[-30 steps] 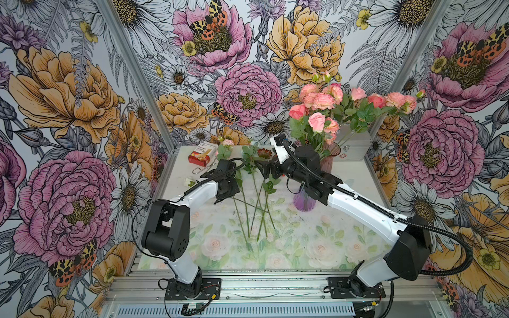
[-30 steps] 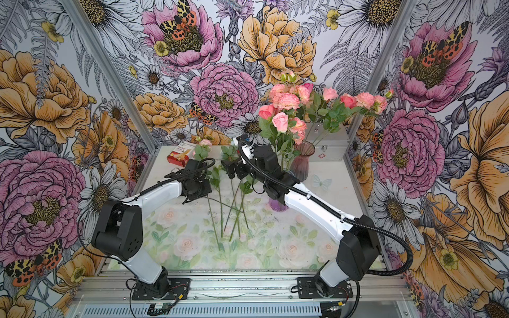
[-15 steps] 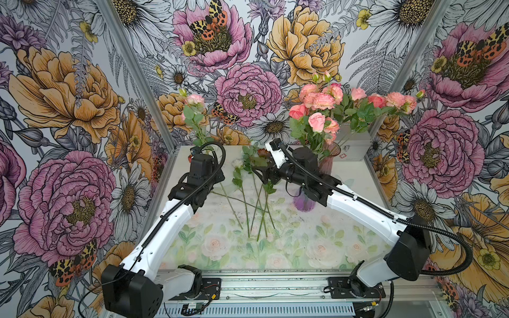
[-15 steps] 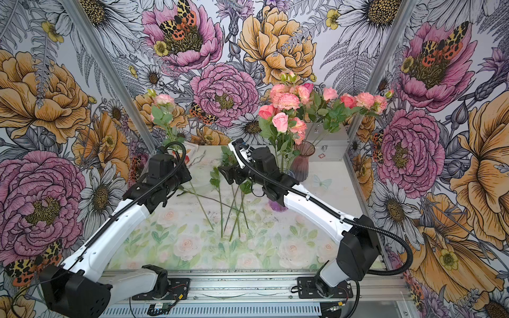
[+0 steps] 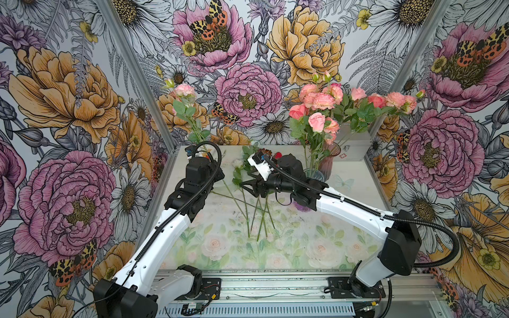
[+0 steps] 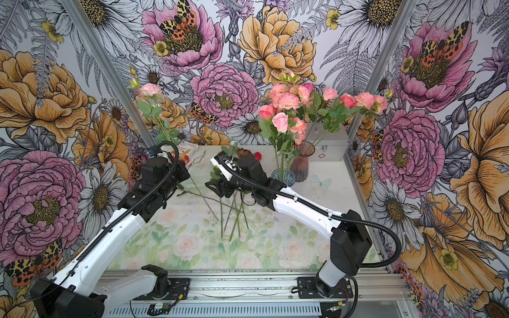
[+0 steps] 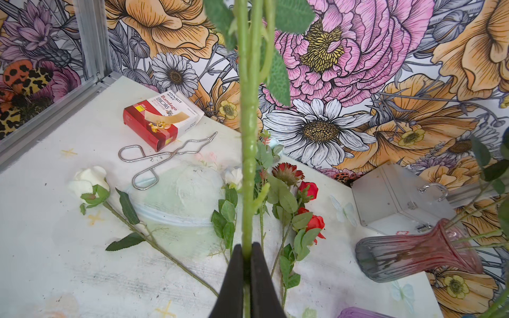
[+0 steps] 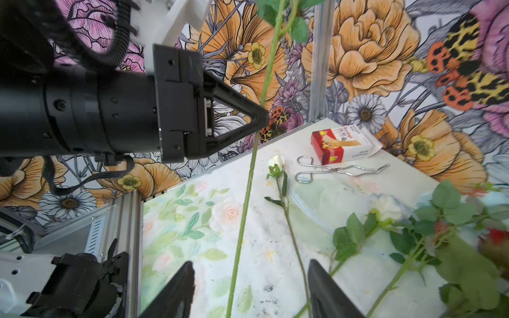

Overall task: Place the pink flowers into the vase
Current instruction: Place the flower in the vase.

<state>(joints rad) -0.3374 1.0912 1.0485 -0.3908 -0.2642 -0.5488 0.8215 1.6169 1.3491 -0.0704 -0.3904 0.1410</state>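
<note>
Standing upright now, the pink flower (image 5: 184, 89) has its bloom high against the back wall, well apart from the pink glass vase (image 5: 329, 162). A second ago it lay low over the table (image 5: 316, 239) among the loose stems. The left gripper (image 7: 247, 249) pinches its green stem, fingers pressed tight on either side. The left arm, folded low a second ago, has swung up tall on the side of the table farthest from the vase.

The right gripper (image 8: 250, 268) has turned away from the vase toward the held stem. Its fingers (image 8: 179, 291), wider a second ago, have drawn partway in but are still spread. The stem is still ahead of their tips, touching neither that I can see.

Other pink blooms (image 5: 396, 99) lean out of the pink glass vase as before. A further bunch (image 5: 316, 121) rises from a second vase (image 6: 285, 176) just in front of it, half hidden by the right arm.

Between the held flower and the vase, a white rose (image 7: 88, 179) and some red flowers (image 7: 308, 190) lie flat on the table. A bandage box (image 7: 162, 118) and metal tongs (image 7: 171, 153) sit in the back corner farthest from the vase. A metal case (image 7: 399, 198) stands just behind the vase.
</note>
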